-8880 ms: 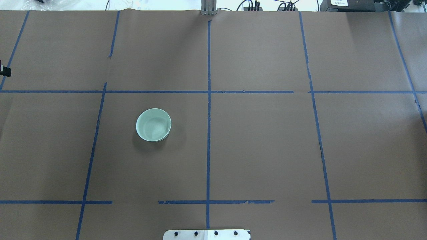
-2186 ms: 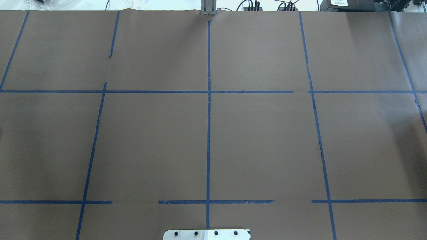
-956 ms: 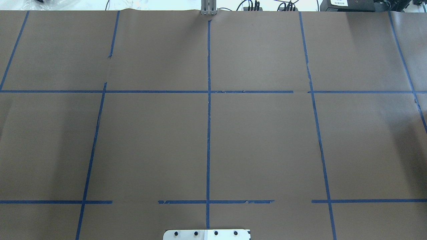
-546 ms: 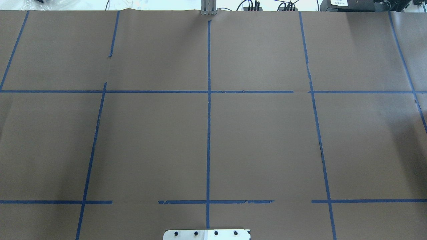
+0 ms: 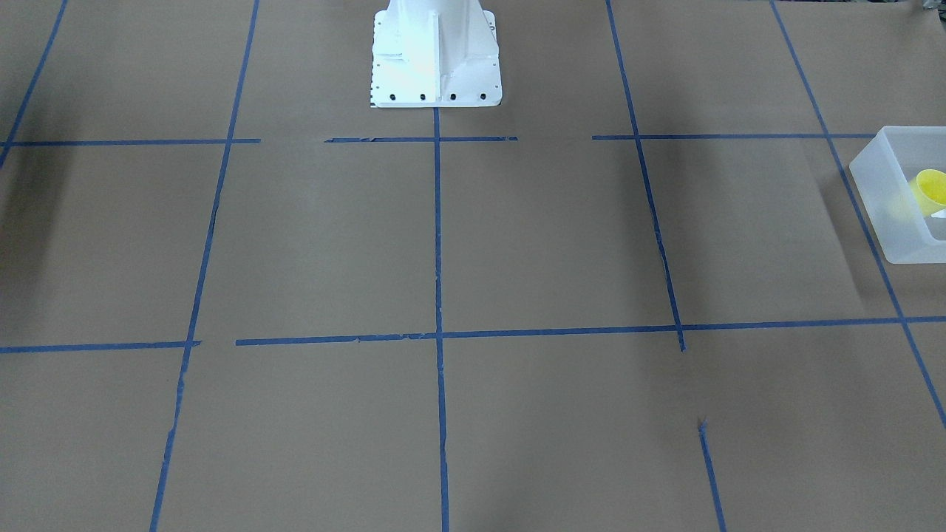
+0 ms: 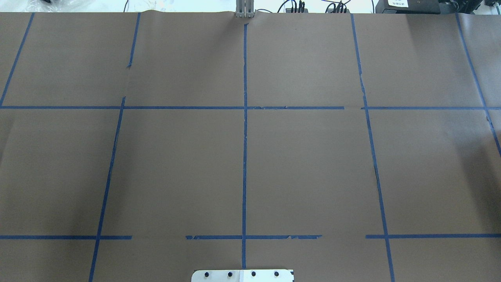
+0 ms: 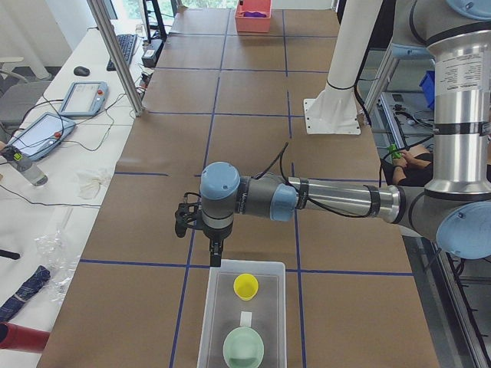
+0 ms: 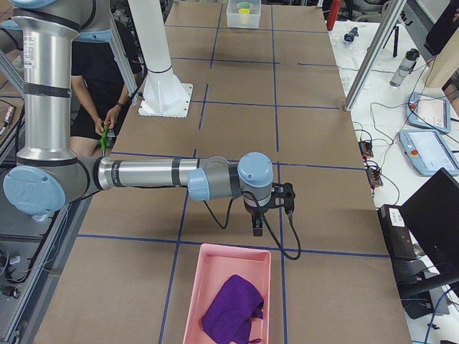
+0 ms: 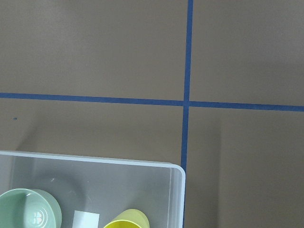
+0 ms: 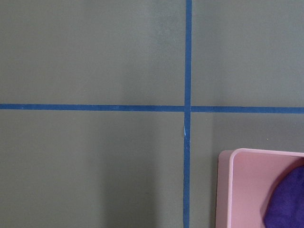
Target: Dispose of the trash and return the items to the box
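Note:
The translucent white box [image 7: 213, 307] sits at the table's left end. In it are the yellow cup [image 7: 245, 286], a pale green bowl [image 7: 243, 349] and a small white card [image 7: 245, 318]. The box [image 9: 95, 160], cup [image 9: 126, 221] and bowl [image 9: 28, 209] also show in the left wrist view, and the box [image 5: 879, 192] and cup [image 5: 931, 191] in the front view. My left gripper [image 7: 217, 249] hangs just above the box's inner edge; I cannot tell whether it is open. My right gripper [image 8: 256, 228] hangs above the table near a pink bin; I cannot tell its state.
A pink bin [image 8: 197, 287] with a purple cloth [image 8: 233, 308] sits at the table's right end, also in the right wrist view [image 10: 223, 190]. The white pedestal [image 5: 436, 52] stands at the robot's edge. Blue tape lines cross the brown paper. A person sits behind the robot.
The pale green bowl that stood on the table's left half in the oldest overhead frame is gone from there. The later overhead frames show no change.

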`<state>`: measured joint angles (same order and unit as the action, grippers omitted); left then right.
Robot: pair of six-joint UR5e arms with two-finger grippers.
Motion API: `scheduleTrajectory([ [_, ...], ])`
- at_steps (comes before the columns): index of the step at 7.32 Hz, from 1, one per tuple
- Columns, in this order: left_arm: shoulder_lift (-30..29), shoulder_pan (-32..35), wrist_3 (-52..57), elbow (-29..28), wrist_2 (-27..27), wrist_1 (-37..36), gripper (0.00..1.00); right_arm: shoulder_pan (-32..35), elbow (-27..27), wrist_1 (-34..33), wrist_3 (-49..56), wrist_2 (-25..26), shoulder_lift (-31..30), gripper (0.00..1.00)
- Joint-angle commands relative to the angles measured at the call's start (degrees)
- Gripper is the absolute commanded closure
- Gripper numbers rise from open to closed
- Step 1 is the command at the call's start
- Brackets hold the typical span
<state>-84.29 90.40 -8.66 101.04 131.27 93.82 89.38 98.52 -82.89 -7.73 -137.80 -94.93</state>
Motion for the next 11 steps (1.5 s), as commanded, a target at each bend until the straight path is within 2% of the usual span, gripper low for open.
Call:
scheduleTrajectory([
  [1, 0.0, -0.05, 0.22, -0.75, -0.05, 0.04, 0.0, 0.0, -0.08, 0.01, 0.0, 0.07, 0.01, 0.0],
  [4, 0.53, 0.04, 2.84, -3.03, -0.05, 0.05, 0.0, 0.0, -0.17, 0.01, 0.0, 0.07, 0.01, 0.0],
  [11, 0.35, 0.04, 3.12, -2.95, 0.04, 0.13, 0.0, 0.0, -0.17, 0.01, -0.09, 0.16, 0.01, 0.0],
])
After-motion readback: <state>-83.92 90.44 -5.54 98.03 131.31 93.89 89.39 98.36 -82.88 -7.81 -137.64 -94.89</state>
